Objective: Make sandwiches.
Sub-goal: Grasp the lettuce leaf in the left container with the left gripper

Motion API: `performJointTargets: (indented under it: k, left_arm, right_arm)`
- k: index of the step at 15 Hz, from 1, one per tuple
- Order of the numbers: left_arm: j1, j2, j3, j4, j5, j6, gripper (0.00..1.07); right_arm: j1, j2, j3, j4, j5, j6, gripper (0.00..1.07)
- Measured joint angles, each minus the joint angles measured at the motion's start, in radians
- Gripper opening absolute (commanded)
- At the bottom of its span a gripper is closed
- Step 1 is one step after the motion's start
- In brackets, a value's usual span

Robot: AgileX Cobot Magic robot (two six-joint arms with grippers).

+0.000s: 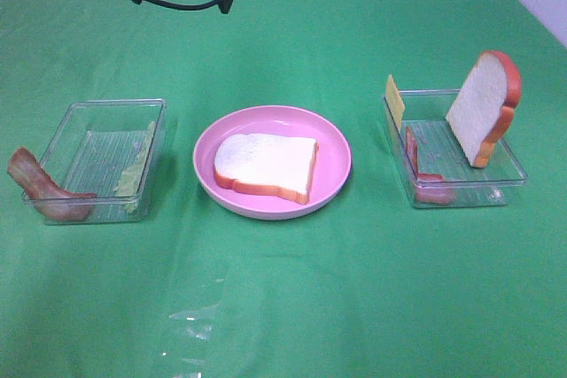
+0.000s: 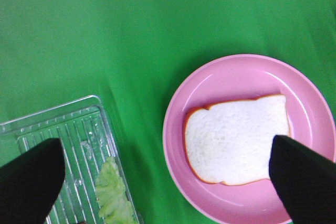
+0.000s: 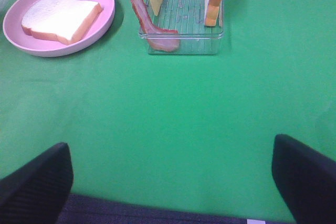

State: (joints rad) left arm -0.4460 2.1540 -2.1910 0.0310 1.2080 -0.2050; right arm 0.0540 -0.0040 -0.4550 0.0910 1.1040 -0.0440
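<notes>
Sandwiches at the base-layer stage: one white bread slice (image 1: 266, 165) lies flat on the round pink plate (image 1: 330, 130) at the middle of the green tabletop (image 1: 283, 289); the clear left tray (image 1: 66, 121) holds a pale lettuce leaf (image 1: 137, 170), with a bacon strip (image 1: 35, 181) draped over its outer corner; the clear right tray (image 1: 509, 170) carries a cheese square (image 1: 394, 99) leaning on its inner wall, a second bacon strip (image 1: 416, 161) beside it and a second bread slice (image 1: 483, 104) propped upright against the far side; the toy pieces look light, the bread thick and fairly stiff and best pinched across its crust, the lettuce, bacon and cheese thin and likely to slip or flex, so a raised edge is the surest hold; the left gripper (image 2: 165, 145) hangs released and empty above the gap between left tray and plate, lettuce by one finger and plated bread by the other; the right gripper (image 3: 170, 145), also spread wide and holding nothing, sits over bare tabletop well apart from the right tray, which lies ahead of it.
</notes>
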Motion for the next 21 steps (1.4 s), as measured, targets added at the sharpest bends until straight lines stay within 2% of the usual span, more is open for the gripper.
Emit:
performJointTargets:
  k: [1,2,3,4,7,10,12,13,21]
  left_arm:
    - [0.029,-0.017,0.035,-0.021,0.001,0.0,1.02]
    - [0.075,-0.046,0.135,-0.052,0.001,0.0,1.02]
    - [0.084,-0.05,0.188,-0.059,0.002,0.0,1.02]
    - [0.085,-0.05,0.217,-0.063,0.002,0.0,1.02]
    - [0.085,-0.05,0.383,-0.071,0.007,-0.005,1.02]
    - [0.085,-0.05,0.477,-0.072,-0.009,-0.029,1.02]
    - [0.085,-0.02,0.504,-0.077,-0.062,-0.079,1.02]
    - [0.085,-0.011,0.506,-0.084,-0.077,-0.085,1.02]
    - [0.085,0.006,0.507,-0.093,-0.148,-0.088,0.98]
  right_arm:
    - [0.0,0.0,0.0,0.0,0.0,0.0,0.99]
    - [0.0,0.0,0.0,0.0,0.0,0.0,0.99]
    - [0.0,0.0,0.0,0.0,0.0,0.0,0.99]
    - [0.0,0.0,0.0,0.0,0.0,0.0,0.99]
    - [0.0,0.0,0.0,0.0,0.0,0.0,0.99]
    - [0.0,0.0,0.0,0.0,0.0,0.0,0.99]
    - [0.0,0.0,0.0,0.0,0.0,0.0,0.99]
    - [0.0,0.0,0.0,0.0,0.0,0.0,0.99]
    - [0.0,0.0,0.0,0.0,0.0,0.0,0.99]
